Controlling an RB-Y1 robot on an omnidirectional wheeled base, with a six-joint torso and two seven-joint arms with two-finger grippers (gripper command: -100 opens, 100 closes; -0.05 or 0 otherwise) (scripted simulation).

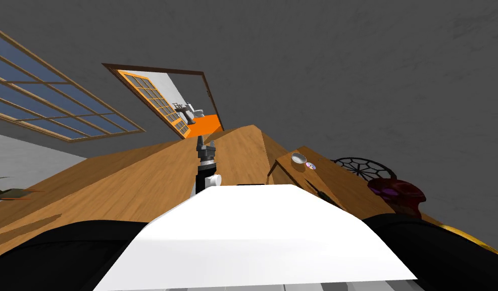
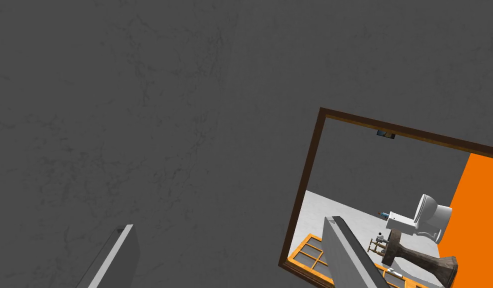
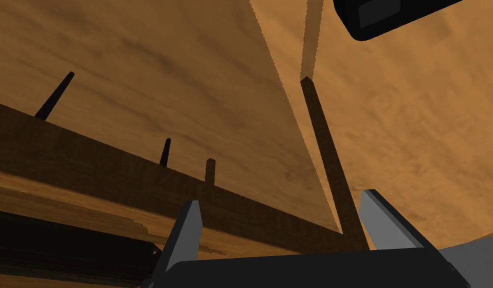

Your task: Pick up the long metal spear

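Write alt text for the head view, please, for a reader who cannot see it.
My left end effector is raised toward a doorway across a wooden floor. To my right, a wooden table holds a bowl, a disc and a thin dark shaft, perhaps the spear.

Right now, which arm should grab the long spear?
Right, probably. The thin dark spear lies on the wooden table on my right side. My right tool is open, close to brown wood. My left tool points off at the doorway.

Dark wooden beam [image 3: 90,155] and slim post [image 3: 323,135] close before right gripper [image 3: 281,197]; bare wooden surface [image 3: 140,60] beyond.
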